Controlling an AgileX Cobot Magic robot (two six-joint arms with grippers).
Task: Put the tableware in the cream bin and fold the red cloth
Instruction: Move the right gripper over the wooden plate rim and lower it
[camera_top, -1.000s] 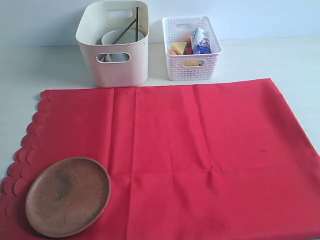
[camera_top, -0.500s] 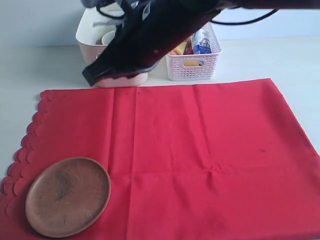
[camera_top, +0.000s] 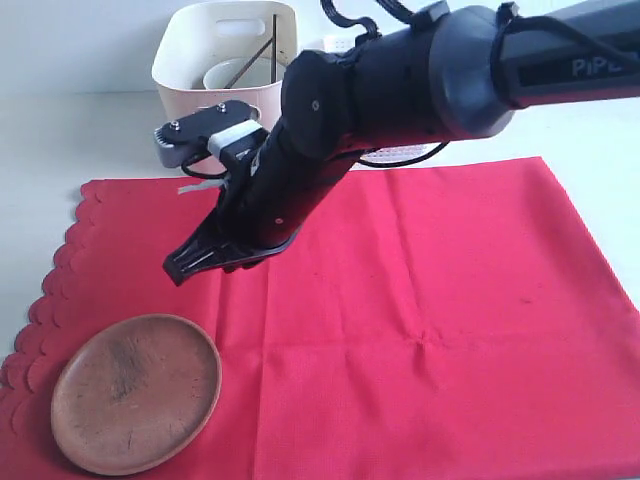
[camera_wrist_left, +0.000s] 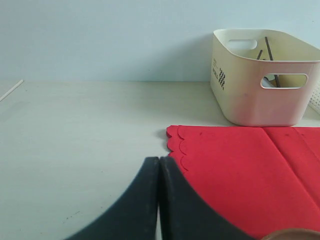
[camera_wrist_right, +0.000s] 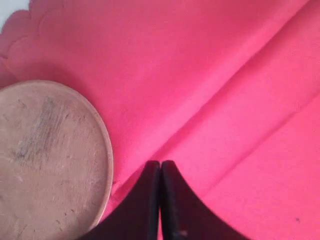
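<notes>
The red cloth (camera_top: 420, 310) lies flat on the table, with its scalloped edge at the left. On the cloth's near left corner rests the round brown wooden plate (camera_top: 135, 392). My right gripper (camera_top: 180, 270) reaches across the cloth and hangs shut and empty just above and beside the plate (camera_wrist_right: 50, 160). At the back stands the cream bin (camera_top: 215, 55), holding a white bowl (camera_top: 232, 75) and dark chopsticks (camera_top: 262, 50). My left gripper (camera_wrist_left: 159, 160) is shut and empty, well above the table by the cloth's scalloped corner (camera_wrist_left: 175, 137). It does not show in the exterior view.
The white lattice basket (camera_wrist_left: 316, 95) stands right of the cream bin and is mostly hidden behind my right arm in the exterior view. Bare pale table (camera_wrist_left: 75, 140) extends left of the cloth. A pale wall stands behind the bins.
My right arm has come into view from the top, passed in front of the bins, and dropped over the cloth toward the plate. The plate and cloth have not moved.
</notes>
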